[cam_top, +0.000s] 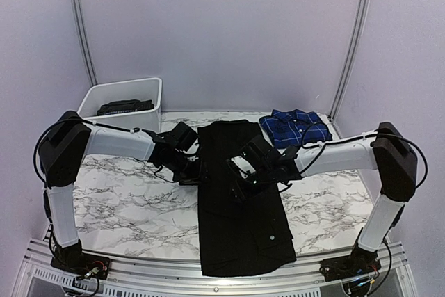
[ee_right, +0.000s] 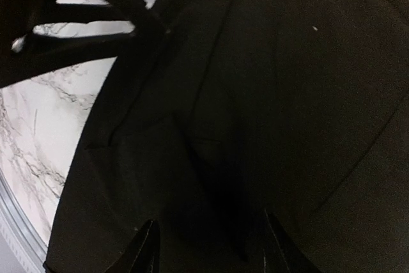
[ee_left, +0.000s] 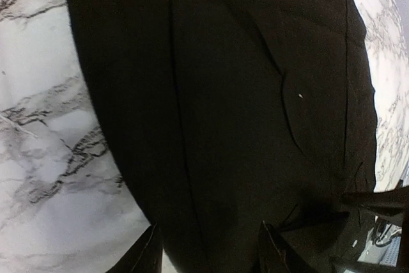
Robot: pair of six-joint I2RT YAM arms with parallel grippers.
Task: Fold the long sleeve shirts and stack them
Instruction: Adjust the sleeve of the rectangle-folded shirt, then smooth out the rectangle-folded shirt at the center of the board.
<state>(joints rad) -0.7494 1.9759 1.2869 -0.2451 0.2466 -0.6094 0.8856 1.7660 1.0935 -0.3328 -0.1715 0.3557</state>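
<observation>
Your black shirt (cam_top: 236, 227) lies down the middle of the marble desk (cam_top: 125, 206), folded into a long narrow strip. It runs from near the far edge to the near edge, where its end laps over. The blue plaid shirt (cam_top: 295, 127) sits folded small at the far right of the desk, just beside the black one's far end. Your left arm (cam_top: 118, 142) reaches in from the left, and the left jaws hang low at the strip's left edge, about midway along it. In the left wrist view the two fingertips (ee_left: 150, 255) stand apart, one by the cloth's edge and the other over the black cloth. Your right arm (cam_top: 341, 154) comes in from the right, and the right jaws are over the middle of the strip, close to the left ones. Their fingertips (ee_right: 146, 250) also stand apart, with black cloth and a crease beneath them. You can't tell whether either pair touches the cloth. At the far left corner stands a white bin (cam_top: 157, 102) with something dark (cam_top: 125, 107) inside.
</observation>
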